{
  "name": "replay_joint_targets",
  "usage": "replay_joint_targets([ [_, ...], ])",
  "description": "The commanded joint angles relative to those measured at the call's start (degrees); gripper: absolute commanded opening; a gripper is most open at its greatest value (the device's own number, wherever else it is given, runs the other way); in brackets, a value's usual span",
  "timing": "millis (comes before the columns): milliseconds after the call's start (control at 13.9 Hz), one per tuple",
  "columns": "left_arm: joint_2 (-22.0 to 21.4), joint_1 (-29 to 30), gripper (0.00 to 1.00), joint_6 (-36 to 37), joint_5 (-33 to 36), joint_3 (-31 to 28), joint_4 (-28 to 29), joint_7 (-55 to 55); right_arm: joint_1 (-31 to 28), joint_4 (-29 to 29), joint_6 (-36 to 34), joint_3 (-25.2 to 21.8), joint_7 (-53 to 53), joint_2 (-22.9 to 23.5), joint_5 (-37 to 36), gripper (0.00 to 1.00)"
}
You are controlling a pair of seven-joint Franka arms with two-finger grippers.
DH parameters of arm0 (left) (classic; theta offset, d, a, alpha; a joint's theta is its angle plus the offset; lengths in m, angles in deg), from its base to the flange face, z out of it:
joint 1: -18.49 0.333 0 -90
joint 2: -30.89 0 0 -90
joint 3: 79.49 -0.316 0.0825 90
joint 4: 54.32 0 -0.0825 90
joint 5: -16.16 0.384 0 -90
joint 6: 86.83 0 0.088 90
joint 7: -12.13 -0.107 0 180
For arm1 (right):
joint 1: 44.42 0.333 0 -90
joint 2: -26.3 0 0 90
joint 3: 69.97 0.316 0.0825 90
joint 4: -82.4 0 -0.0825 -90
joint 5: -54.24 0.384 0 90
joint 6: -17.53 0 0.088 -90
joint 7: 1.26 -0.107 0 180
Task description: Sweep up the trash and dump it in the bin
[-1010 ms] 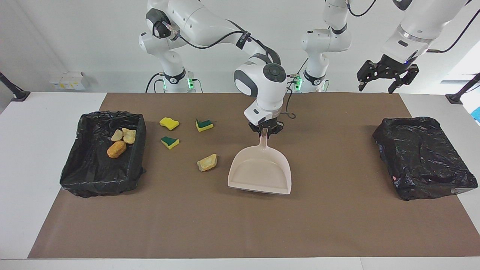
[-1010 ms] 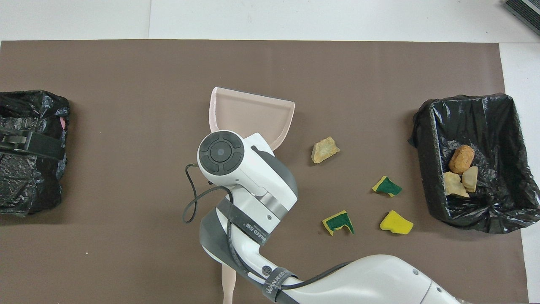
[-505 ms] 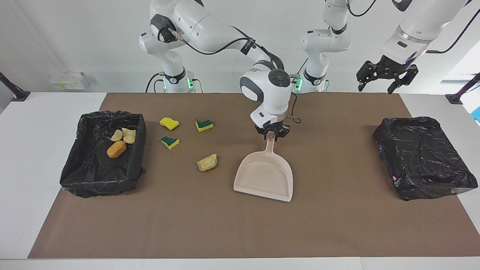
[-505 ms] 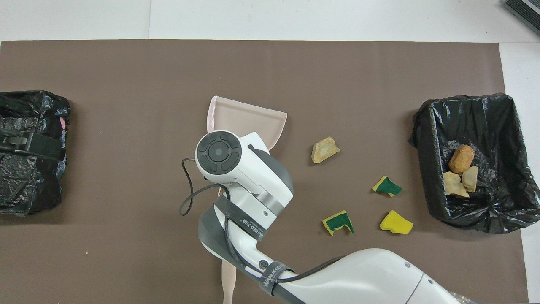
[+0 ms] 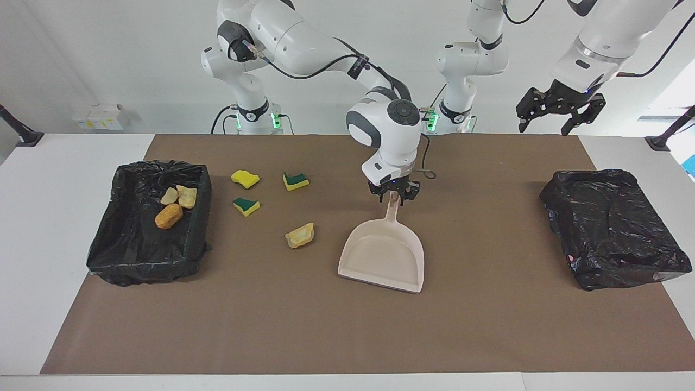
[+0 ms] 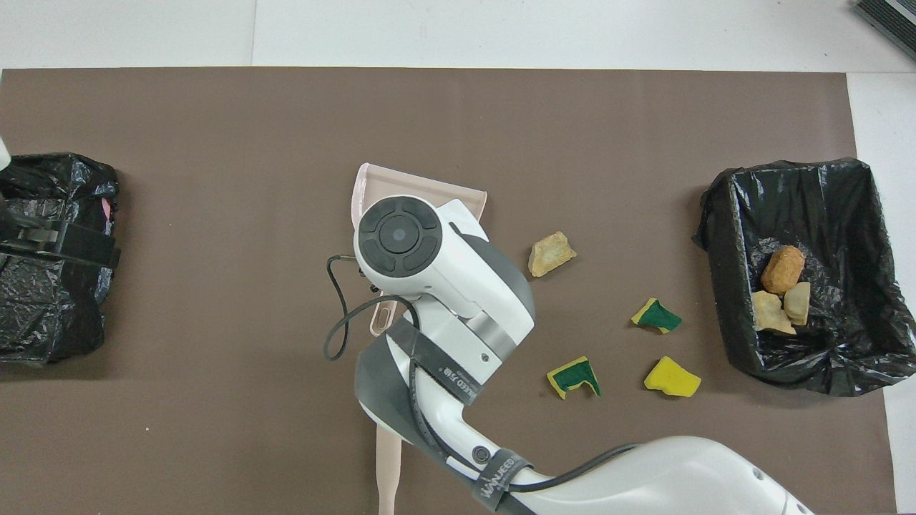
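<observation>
Since a second ago our right gripper (image 5: 395,194) has let go of the dustpan (image 5: 383,255) and lifted; its jaws now stand spread just over the handle tip, holding nothing. We see the pan resting flat at centre frame, mouth toward the bottom edge. Our left gripper (image 5: 559,111) waits open and empty at upper right, over the closed black bag (image 5: 613,228).

Outward, the trash: one bread lump (image 5: 300,235) lies just beside the pan, three sponge pieces (image 5: 246,206) sit toward upper left, and three lumps (image 5: 169,216) are already in the open bin (image 5: 198,217) at left.

Risks, we judge: the freed pan can skid under any push, and the wrist cable (image 6: 343,322) might snag the handle.
</observation>
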Motion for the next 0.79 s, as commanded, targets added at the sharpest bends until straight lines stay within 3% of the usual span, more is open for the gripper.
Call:
replay_joint_targets([
  [0, -1.3, -3.0, 1.00, -6.1, 0.5, 0.1, 4.9, 0.0, -3.2, -3.6, -5.2, 0.6, 3.0, -5.7, 4.8, 1.00],
  [433, -0.4, -11.5, 1.00, -19.0, 0.5, 0.1, 14.9, 3.5, 0.1, -23.1, -6.3, 0.6, 2.0, -21.8, 11.7, 1.00],
  [721, 3.7, -15.7, 1.00, -24.7, 0.5, 0.1, 16.8, 9.7, 6.5, -40.3, 4.6, 0.6, -0.7, -33.1, 19.1, 1.00],
])
